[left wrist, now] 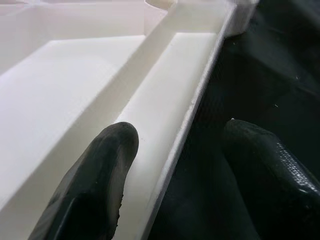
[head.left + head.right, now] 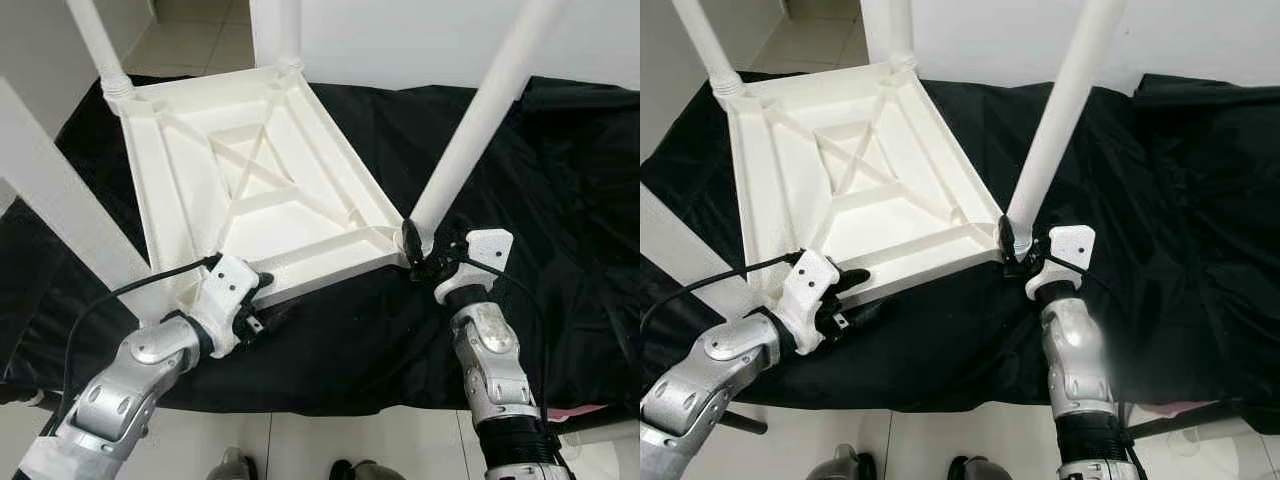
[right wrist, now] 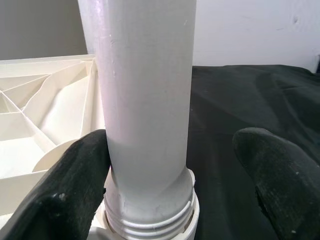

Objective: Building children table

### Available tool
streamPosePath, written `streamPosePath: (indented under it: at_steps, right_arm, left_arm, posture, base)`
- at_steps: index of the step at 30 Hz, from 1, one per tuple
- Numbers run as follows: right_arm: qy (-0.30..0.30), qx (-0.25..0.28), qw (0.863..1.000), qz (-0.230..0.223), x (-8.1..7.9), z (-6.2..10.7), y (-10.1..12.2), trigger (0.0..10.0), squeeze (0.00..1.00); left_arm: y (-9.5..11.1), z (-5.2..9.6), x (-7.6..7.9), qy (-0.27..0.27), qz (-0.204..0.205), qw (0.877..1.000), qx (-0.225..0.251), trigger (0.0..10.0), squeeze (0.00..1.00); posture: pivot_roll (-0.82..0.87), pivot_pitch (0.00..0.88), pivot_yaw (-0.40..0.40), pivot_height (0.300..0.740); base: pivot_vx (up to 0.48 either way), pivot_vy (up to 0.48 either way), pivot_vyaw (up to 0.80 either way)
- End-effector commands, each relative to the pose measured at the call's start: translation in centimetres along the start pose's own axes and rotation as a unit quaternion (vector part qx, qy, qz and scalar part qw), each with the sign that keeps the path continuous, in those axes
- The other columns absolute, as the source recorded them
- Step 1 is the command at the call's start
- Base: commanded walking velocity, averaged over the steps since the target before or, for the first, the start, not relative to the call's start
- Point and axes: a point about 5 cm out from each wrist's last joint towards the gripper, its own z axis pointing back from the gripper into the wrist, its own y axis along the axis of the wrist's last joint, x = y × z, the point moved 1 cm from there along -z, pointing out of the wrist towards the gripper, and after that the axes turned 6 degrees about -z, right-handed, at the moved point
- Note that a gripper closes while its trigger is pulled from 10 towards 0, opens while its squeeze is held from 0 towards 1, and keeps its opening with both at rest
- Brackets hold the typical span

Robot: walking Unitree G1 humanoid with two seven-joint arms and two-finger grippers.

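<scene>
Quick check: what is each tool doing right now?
Left tool: open, fingers either side of the tabletop rim.
Right tool: open around the table leg base.

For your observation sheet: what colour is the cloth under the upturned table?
Plain black cloth, clearest in the left eye view.

Both silver arms reach forward, left gripper (image 2: 262, 300) and right gripper (image 2: 418, 250) with fingers spread apart.
</scene>
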Motion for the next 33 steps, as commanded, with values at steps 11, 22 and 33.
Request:
streamPosePath:
  at_steps: [11,22,33]
  right_arm:
    - [0.025,0.015,0.999,-0.043,-0.1,0.8,0.5,10.0,0.00]
    - [0.132,-0.029,0.989,-0.052,-1.2,1.7,-0.1,10.0,0.00]
    - [0.162,-0.046,0.984,-0.062,-1.7,4.2,-0.1,10.0,0.00]
  left_arm:
    - [2.2,1.2,0.1,0.024,0.005,0.995,0.095,10.0,0.00]
    - [2.7,1.9,0.9,0.029,0.023,0.991,0.132,10.0,0.00]
    - [2.5,2.5,3.1,0.039,-0.015,0.990,0.132,10.0,0.00]
  posture:
    - [-0.01,0.147,-0.011,0.740]
    - [0.00,0.147,-0.017,0.740]
    - [0.00,0.155,-0.008,0.740]
  base:
    - [0.000,0.000,0.00]
    - [0.000,0.000,0.00]
    - [0.000,0.000,0.00]
